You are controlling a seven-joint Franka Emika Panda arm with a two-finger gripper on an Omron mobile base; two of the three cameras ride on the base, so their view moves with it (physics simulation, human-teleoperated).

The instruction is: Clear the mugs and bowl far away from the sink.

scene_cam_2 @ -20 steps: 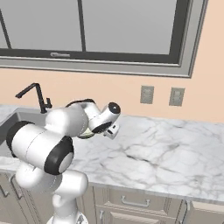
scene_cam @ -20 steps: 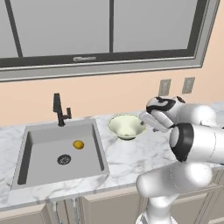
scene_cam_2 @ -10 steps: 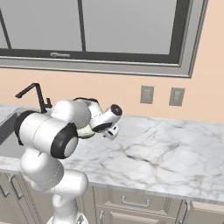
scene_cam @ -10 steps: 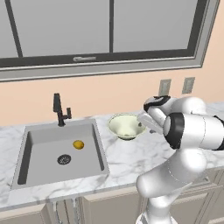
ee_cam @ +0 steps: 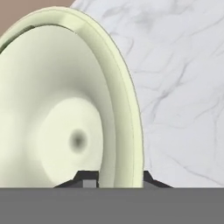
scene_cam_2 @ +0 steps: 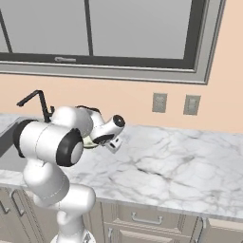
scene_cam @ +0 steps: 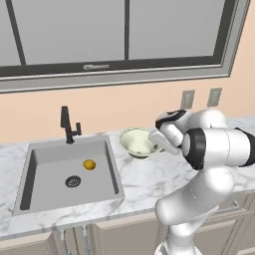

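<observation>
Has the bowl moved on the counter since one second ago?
Yes. In the left base view the bowl sits slightly further left, closer to the sink, than before. The claw now straddles its rim.

A white marble countertop point(scene_cam: 144, 182) with grey veining runs along the peach wall, above pale cabinet fronts. A rectangular grey sink point(scene_cam: 69, 172) is recessed into its left part, with a round drain point(scene_cam: 72, 182) and a small yellow-orange object point(scene_cam: 89, 164) on the basin floor. A thin black faucet point(scene_cam: 67, 125) stands at the sink's back edge. Just right of the sink, a pale cream-green bowl point(scene_cam: 137, 142) rests upright on the marble point(ee_cam: 183, 96), near the wall
</observation>
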